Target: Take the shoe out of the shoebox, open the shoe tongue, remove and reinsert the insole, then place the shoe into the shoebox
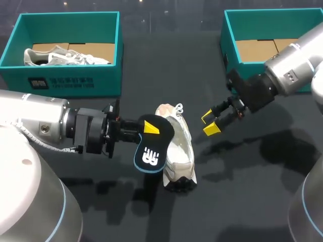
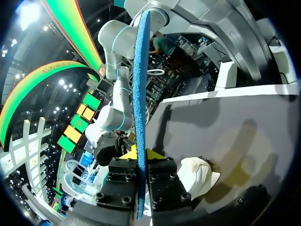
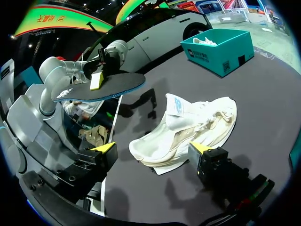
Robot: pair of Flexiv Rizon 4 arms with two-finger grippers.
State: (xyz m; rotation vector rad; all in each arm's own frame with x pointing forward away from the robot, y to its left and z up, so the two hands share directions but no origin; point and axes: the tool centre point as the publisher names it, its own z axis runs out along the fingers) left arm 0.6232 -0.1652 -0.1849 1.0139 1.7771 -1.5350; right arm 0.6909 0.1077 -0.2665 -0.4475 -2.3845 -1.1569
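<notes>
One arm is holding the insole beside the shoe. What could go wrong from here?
The left gripper pinches the insole by one side edge only, so it might slip or bend while going back in. The shoe lies loose on the table, with the open right gripper not touching it, so it could slide when pushed.

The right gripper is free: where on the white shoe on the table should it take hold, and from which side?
Probably the opening's rim on the shoe, on the side nearest the open right gripper, coming from the right and above. That thin edge suits a pinch, the opening faces up, and the left gripper, shut on the insole, occupies the other side.
</notes>
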